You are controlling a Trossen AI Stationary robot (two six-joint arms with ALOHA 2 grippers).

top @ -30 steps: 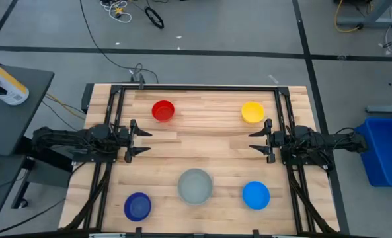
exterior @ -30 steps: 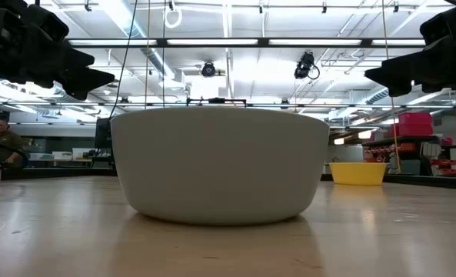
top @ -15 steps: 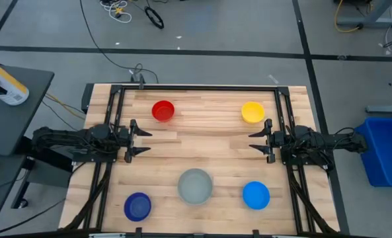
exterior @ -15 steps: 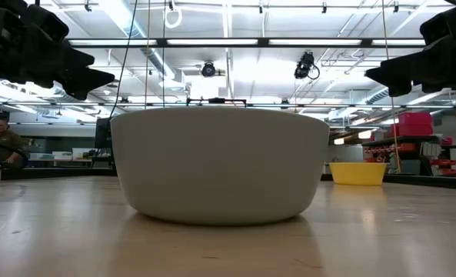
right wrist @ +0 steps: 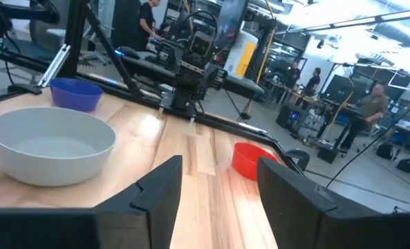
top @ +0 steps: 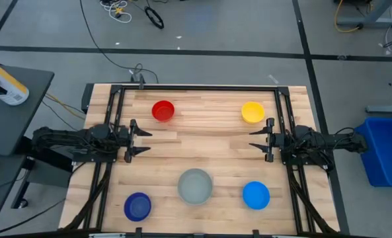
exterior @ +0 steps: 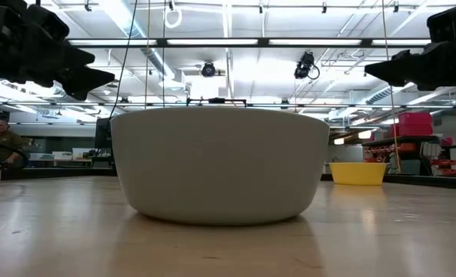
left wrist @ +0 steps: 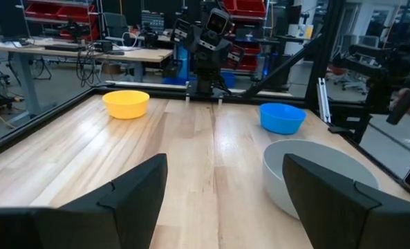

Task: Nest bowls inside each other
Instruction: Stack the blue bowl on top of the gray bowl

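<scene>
On the bench [top: 202, 142], five bowls sit apart, none nested, each empty. Grey bowl [top: 195, 185], slightly larger, front centre; dark blue bowl [top: 137, 206] front left; light blue bowl [top: 256, 194] front right; red bowl [top: 163, 110] back left; yellow bowl [top: 252, 112] back right. Left gripper [top: 137, 140] hovers at the left edge, jaws apart, holding nothing. Right gripper [top: 258, 139] mirrors it at the right edge, jaws apart, empty.

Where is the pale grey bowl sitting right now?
In the high view the pale grey round plastic bowl sits on the wooden table's near edge, midway between the dark blue plastic bowl on the left arm's side and the light blue plastic bowl on the right's.
</scene>
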